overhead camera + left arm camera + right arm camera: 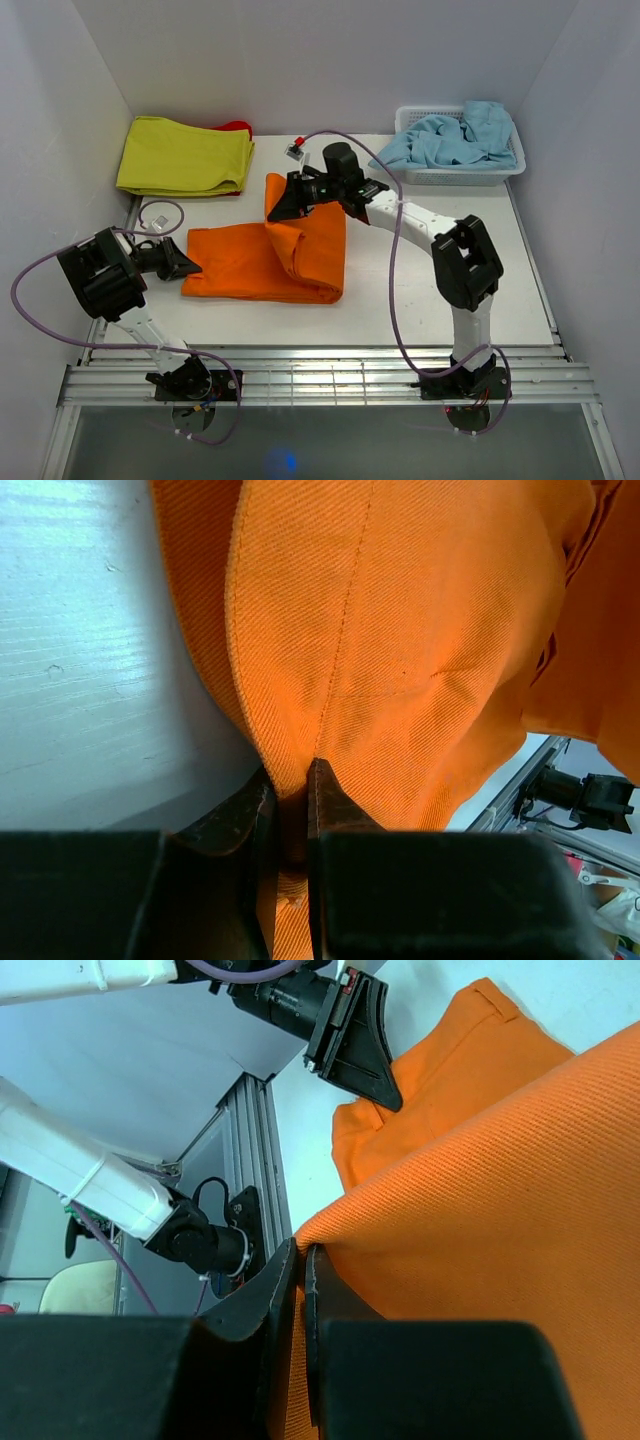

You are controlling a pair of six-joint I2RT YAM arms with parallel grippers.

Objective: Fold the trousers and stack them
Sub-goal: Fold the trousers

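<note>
If the right gripper [277, 200] pulled across too fast, the left gripper [194, 267], pinching seemingly one hem layer, could slip and skew the fold. Both claws were clamped on the trousers [250, 268], which lay just arm-side of the yellow-green cloth [180, 157]. The right arm stretched out, lifting; the left crouched low.

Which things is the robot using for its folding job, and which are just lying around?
For the job: orange trousers, left gripper, right gripper, both pinching the trousers.
Also part of the job, none just lying about: yellow-green cloth, light blue garment, white basket holding it.
</note>
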